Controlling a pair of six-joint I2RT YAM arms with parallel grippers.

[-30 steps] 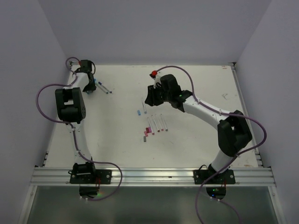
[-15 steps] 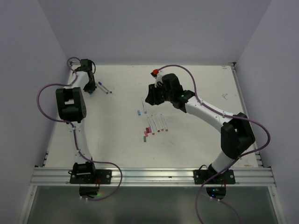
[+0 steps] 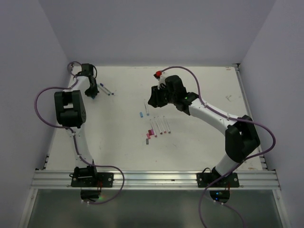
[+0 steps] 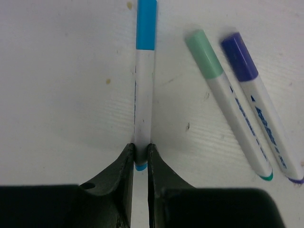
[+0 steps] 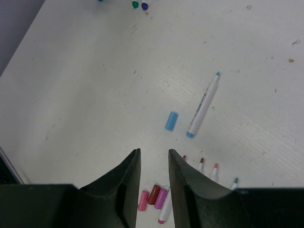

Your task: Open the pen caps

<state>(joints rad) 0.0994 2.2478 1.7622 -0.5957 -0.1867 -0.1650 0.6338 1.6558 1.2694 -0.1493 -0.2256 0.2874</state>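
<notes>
White table [image 3: 118, 137], left claw [image 4: 141, 154] clenched on pen [image 4: 144, 95], blue cap [image 4: 146, 23] on, right claw [image 5: 154, 161] released

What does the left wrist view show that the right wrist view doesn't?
Only the left wrist view: the left gripper closed on a cyan-capped pen, with a green-capped pen and a purple-capped pen alongside. Only the right wrist view: the right gripper, open, with a loose blue cap, an uncapped pen and pink and maroon caps ahead. Shared: the white table; two coloured ends at the right view's top edge may be those two pens.
</notes>
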